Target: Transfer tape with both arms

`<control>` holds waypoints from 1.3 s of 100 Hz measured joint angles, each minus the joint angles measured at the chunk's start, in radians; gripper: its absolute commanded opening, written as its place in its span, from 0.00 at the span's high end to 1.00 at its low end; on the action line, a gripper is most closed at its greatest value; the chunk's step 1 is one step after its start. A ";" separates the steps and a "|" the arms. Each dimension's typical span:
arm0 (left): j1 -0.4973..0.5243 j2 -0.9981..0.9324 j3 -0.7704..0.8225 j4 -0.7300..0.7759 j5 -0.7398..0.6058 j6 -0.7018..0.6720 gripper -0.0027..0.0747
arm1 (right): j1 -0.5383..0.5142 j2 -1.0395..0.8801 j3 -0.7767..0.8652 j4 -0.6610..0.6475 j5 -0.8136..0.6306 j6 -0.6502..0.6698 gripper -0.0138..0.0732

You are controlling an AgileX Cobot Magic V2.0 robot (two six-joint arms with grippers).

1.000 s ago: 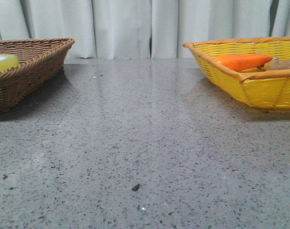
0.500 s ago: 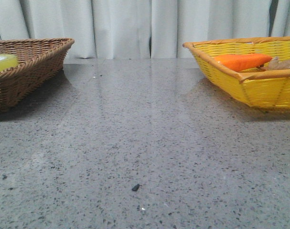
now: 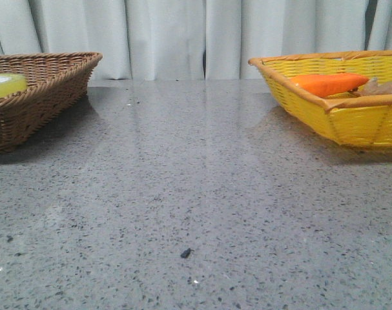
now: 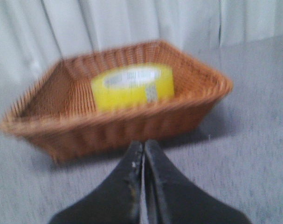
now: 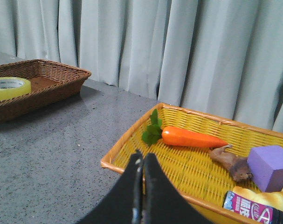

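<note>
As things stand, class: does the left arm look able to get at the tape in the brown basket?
Probably yes. The left gripper, shut, faces the tape lying uncovered in the brown basket; only the near wall lies between.

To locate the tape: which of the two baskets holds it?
The brown basket on the left holds the tape; the yellow basket holds a carrot.

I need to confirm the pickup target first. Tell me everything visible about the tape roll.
The tape is a wide roll of translucent yellow packing tape with a white printed core and a pale patterned strip on its side. It lies flat inside the brown wicker basket on the table's left. No gripper touches it.
</note>
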 measured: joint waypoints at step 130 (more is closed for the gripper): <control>0.008 0.000 0.005 -0.090 0.149 -0.079 0.99 | -0.035 0.000 0.068 0.000 -0.005 0.000 0.92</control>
